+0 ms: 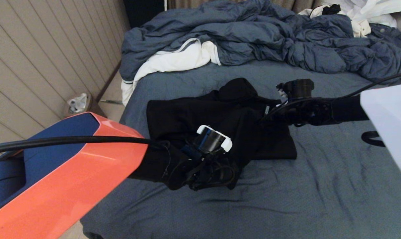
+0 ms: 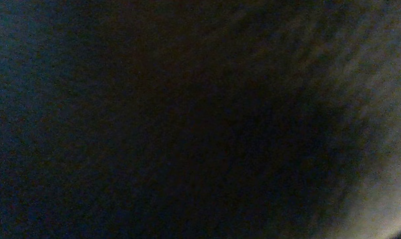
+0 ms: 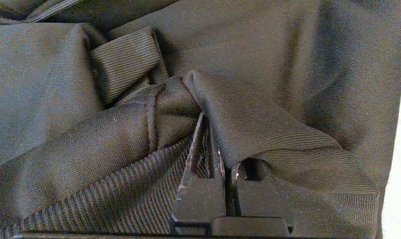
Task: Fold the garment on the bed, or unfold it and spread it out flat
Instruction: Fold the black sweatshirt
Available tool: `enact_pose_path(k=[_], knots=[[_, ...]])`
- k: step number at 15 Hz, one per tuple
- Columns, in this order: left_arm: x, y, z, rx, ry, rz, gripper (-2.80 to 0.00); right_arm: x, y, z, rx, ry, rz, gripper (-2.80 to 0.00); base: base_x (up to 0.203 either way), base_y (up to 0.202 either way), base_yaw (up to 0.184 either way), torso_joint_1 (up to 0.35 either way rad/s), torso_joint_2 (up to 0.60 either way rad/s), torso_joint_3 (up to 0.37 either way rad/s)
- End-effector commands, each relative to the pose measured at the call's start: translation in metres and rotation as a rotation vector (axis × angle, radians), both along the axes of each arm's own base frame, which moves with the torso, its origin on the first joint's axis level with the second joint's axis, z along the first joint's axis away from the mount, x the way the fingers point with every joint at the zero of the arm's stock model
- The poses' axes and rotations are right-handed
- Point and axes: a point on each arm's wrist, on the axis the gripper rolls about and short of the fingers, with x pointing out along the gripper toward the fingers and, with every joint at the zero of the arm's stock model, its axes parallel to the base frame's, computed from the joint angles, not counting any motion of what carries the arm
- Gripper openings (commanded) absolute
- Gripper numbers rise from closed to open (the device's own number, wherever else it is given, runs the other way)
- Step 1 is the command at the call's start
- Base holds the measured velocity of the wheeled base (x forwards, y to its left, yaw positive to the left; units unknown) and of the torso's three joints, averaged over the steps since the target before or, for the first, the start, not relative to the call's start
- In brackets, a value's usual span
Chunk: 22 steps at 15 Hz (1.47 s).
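The black hooded sweatshirt [image 1: 220, 122] lies bunched mid-bed [image 1: 320, 186], in front of the rumpled duvet [image 1: 253, 36]. The right end effector [image 3: 217, 146] is clamped on a fold of its fabric beside a ribbed cuff [image 3: 127, 59]. The left end effector [image 1: 213, 166] sits low at the near edge, spread wide, holding nothing visible. The fabric is judged soft, limp and light: grip hems, cuffs or ribbing, not mid-panel.
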Motion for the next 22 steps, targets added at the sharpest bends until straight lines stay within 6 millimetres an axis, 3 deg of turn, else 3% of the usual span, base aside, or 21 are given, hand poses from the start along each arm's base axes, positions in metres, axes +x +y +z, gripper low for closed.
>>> enact_pose_path(k=[1,4,5,10,14,17,22], knots=[[0.002,-0.005,-0.004,-0.002,0.004,0.001,0.0,0.0,0.0,0.0,0.002,-0.002,-0.001,-2.8,0.0,0.0,0.0,0.0,0.0,0.0],[-0.008,-0.013,-0.003,-0.003,-0.001,-0.026,0.0,0.0,-0.002,0.001,0.009,-0.003,-0.003,-2.8,0.0,0.0,0.0,0.0,0.0,0.0],[-0.01,-0.015,-0.003,-0.002,-0.003,-0.034,-2.8,0.0,-0.002,0.001,0.01,-0.003,-0.001,-2.8,0.0,0.0,0.0,0.0,0.0,0.0],[-0.009,-0.016,-0.001,-0.01,-0.009,-0.035,-2.8,0.001,-0.004,0.0,0.01,-0.001,-0.005,-2.8,0.0,0.0,0.0,0.0,0.0,0.0],[-0.009,-0.014,0.011,-0.011,-0.05,-0.006,-2.8,0.0,-0.003,0.001,0.01,-0.003,-0.004,-2.8,0.0,0.0,0.0,0.0,0.0,0.0],[-0.012,-0.006,0.033,-0.022,-0.102,0.013,-2.8,0.0,-0.003,0.002,0.01,-0.004,-0.004,-2.8,0.0,0.0,0.0,0.0,0.0,0.0],[-0.031,0.02,0.097,-0.091,-0.161,0.015,-2.8,-0.001,-0.002,0.005,0.013,-0.01,-0.003,-2.8,0.0,0.0,0.0,0.0,0.0,0.0]])
